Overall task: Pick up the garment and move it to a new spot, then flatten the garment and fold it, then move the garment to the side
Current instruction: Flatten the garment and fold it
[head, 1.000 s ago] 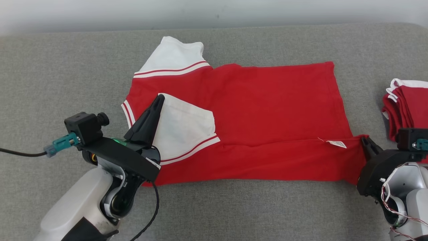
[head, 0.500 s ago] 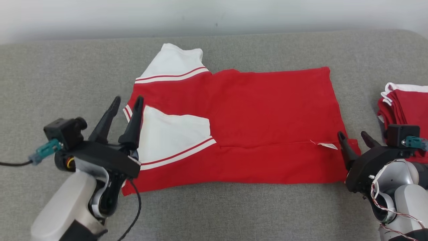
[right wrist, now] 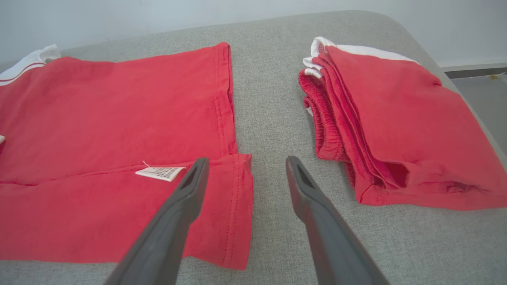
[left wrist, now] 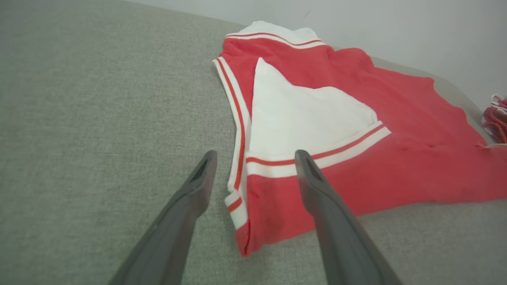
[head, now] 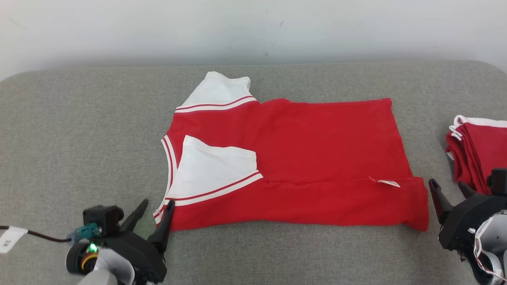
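Note:
The garment [head: 317, 150] is a red shirt with white, red-striped sleeves, spread flat on the grey padded surface [head: 79, 138]. Its near long edge is folded over, so one white sleeve [head: 214, 166] lies on top and a white label [head: 388, 183] shows. My left gripper [head: 158, 202] stands open at the garment's near left corner, its fingers either side of the striped edge [left wrist: 237, 158] in the left wrist view, holding nothing. The right gripper [head: 446, 183] is open just right of the near right hem corner [right wrist: 237, 206], with bare surface between its fingers.
A stack of folded red garments [head: 481, 150] [right wrist: 396, 118] lies at the right edge of the surface, close to my right gripper and right of its fingers. A pale wall [head: 253, 27] runs behind the surface. Bare grey surface stretches to the garment's left.
Both grippers opened and let go of the folded edge; the left drew back toward the near side, and the right rose a little. The head camera has shifted, so the whole scene sits lower in view.

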